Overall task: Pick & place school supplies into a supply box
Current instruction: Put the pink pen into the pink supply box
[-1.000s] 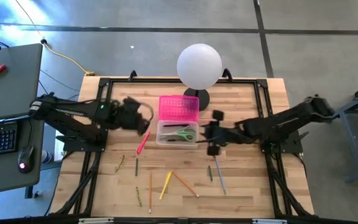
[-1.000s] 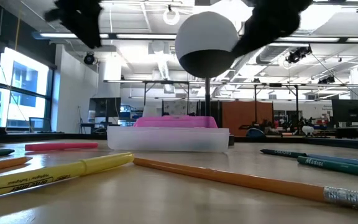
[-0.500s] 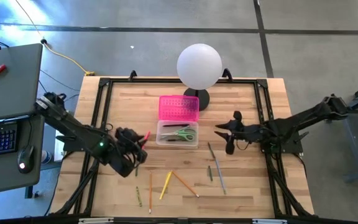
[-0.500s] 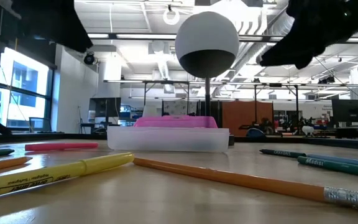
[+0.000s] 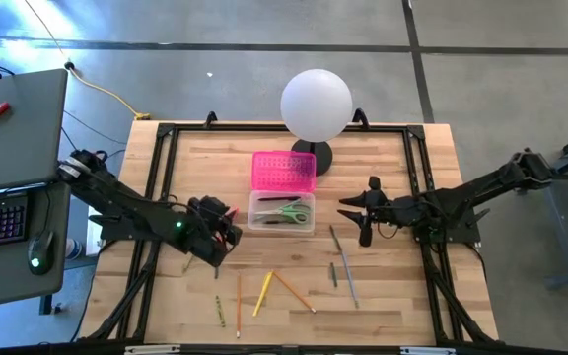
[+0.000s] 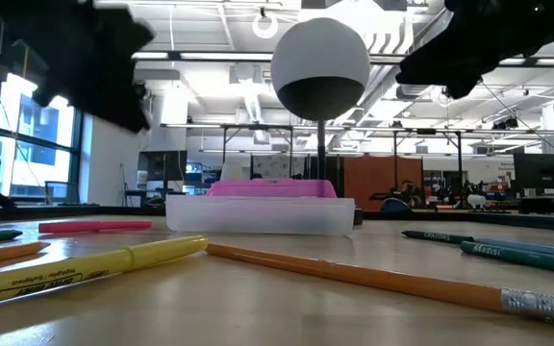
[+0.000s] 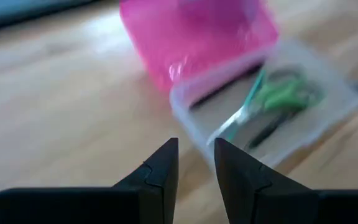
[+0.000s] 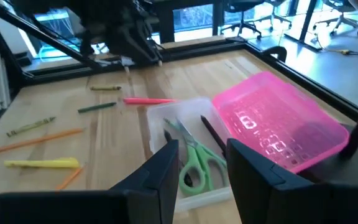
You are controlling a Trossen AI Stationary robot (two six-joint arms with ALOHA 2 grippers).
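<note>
My left jaws (image 5: 221, 237) hovered left of pencil case (image 5: 282, 212), parted, empty; pink marker (image 8: 149, 100) beneath. Right jaws (image 5: 356, 212) parted, empty, frame right. Next: descend, grasp marker.

Faint dark printing showing along the yellow marker (image 6: 94, 264) and small lettering on the green pencils (image 6: 508, 252) in the low view, both too blurred for reading, no legible text elsewhere near either gripper
</note>
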